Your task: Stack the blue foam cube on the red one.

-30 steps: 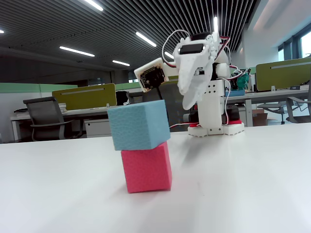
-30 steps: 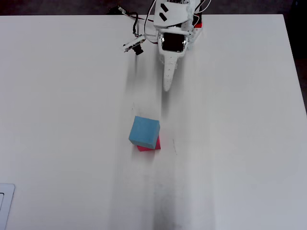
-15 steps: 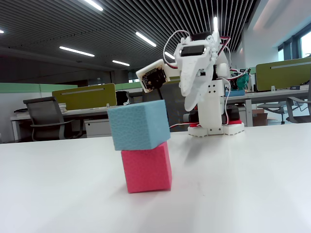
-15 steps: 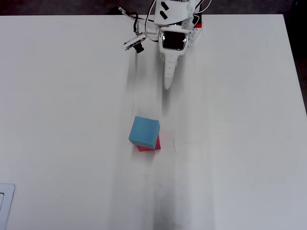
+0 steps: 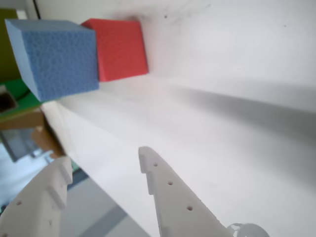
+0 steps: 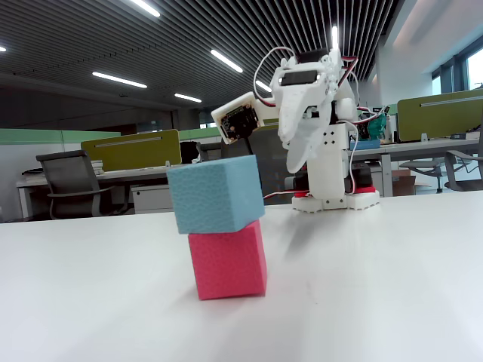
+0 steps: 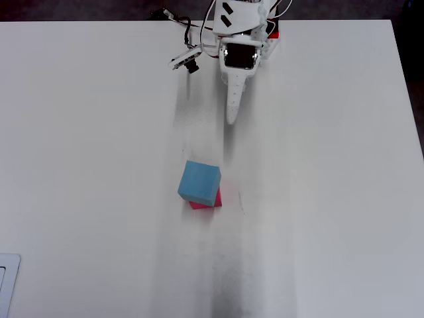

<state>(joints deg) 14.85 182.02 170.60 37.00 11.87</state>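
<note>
End effector (image 5: pixel 101 163) empty, fingers spread apart, nothing between them; in overhead view end effector (image 7: pixel 230 118) near robot base, well apart from cubes. Blue cube (image 6: pixel 215 193) sits on red cube (image 6: pixel 228 260), shifted toward left in fixed view, overhanging that side, slightly twisted; from above blue cube (image 7: pixel 199 183) covers most of red cube (image 7: pixel 207 202). Judgement: stacking done, nothing left except arm parking. White desk (image 7: pixel 331 199) bare all round stack; stack mid-desk, far from every edge. Ample free room.
</note>
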